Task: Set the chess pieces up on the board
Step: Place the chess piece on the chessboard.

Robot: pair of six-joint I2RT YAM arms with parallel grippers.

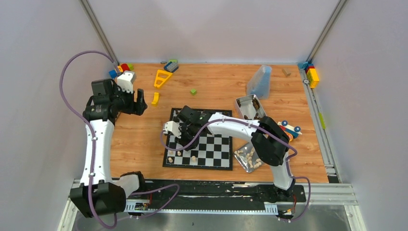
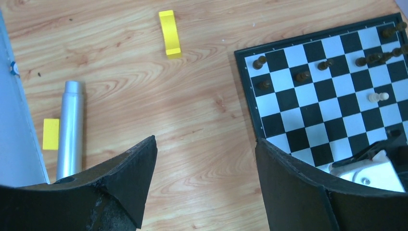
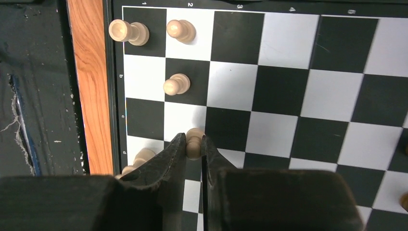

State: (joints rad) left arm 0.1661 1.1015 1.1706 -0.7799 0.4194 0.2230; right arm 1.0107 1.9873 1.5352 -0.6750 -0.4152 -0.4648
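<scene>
Your right hand point(image 3: 193, 149) pinches a cream pawn point(image 3: 195, 135), head poking out, over the board point(image 3: 288, 77), on its left side. Your left hand point(image 2: 206, 142) is open, off to the side.

This is a robotics laboratory test cell. The wooden bench point(image 1: 139, 144) is enclosed by plain pale wall panels point(image 1: 207, 29) held in aluminium frame posts point(image 1: 98, 29). The left arm point(image 1: 96, 144) and the right arm point(image 1: 231, 127) are bolted to a black base plate point(image 1: 216, 188) at the near edge, with purple cabling point(image 1: 65, 91) routed in open loops.
</scene>
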